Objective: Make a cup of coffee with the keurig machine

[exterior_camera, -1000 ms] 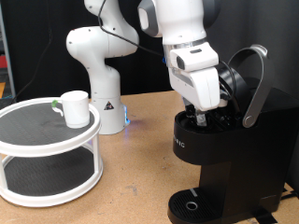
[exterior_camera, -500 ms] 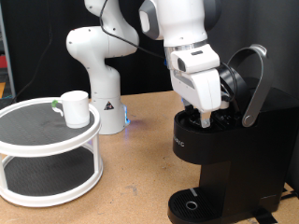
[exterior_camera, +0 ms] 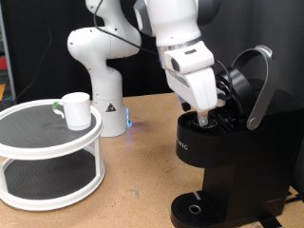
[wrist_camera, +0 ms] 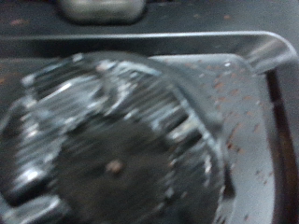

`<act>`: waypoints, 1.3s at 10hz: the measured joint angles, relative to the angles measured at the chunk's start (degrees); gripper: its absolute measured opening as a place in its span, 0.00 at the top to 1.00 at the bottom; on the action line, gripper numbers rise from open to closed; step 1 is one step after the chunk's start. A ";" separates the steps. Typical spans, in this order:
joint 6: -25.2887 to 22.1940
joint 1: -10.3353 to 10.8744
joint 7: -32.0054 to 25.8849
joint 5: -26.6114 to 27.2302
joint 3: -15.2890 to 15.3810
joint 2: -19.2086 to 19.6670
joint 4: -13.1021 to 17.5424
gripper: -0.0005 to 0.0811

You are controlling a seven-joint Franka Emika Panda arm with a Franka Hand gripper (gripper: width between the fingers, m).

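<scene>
In the exterior view, the keurig machine (exterior_camera: pixel 223 161) stands on the wooden table (exterior_camera: pixel 133 195) at the view's right, its grey-silver lid handle (exterior_camera: pixel 258 87) raised so the top is open, and its round drip tray (exterior_camera: pixel 195 207) sits at the base near the view's bottom. The white arm reaches down from the view's top, and the end effector (exterior_camera: pixel 205 118) is lowered into the machine's open top; its fingertips are hidden there, so I cannot tell how far apart they are or whether they have hold of anything. The cup of coffee (exterior_camera: pixel 75 110), a small white mug, stands upright on the upper tier of a round white two-tier stand (exterior_camera: pixel 49 157) at the view's left, well apart from the machine. The arm's own white base (exterior_camera: pixel 95 66) stands behind the stand. The wrist view is blurred and close: it shows a round, ribbed, translucent chamber (wrist_camera: pixel 117 140) with a small pin at its centre, framed by a grey rim (wrist_camera: pixel 234 45); no fingers can be made out.
</scene>
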 joint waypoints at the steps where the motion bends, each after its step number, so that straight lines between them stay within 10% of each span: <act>1: -0.67 -0.06 -1.53 0.95 -0.70 -0.99 -0.40 0.00; 8: -2.67 -0.26 -3.98 3.35 -2.95 -4.21 -0.90 0.00; 13: -12.98 -0.48 -5.09 7.82 -6.96 -7.85 5.24 0.00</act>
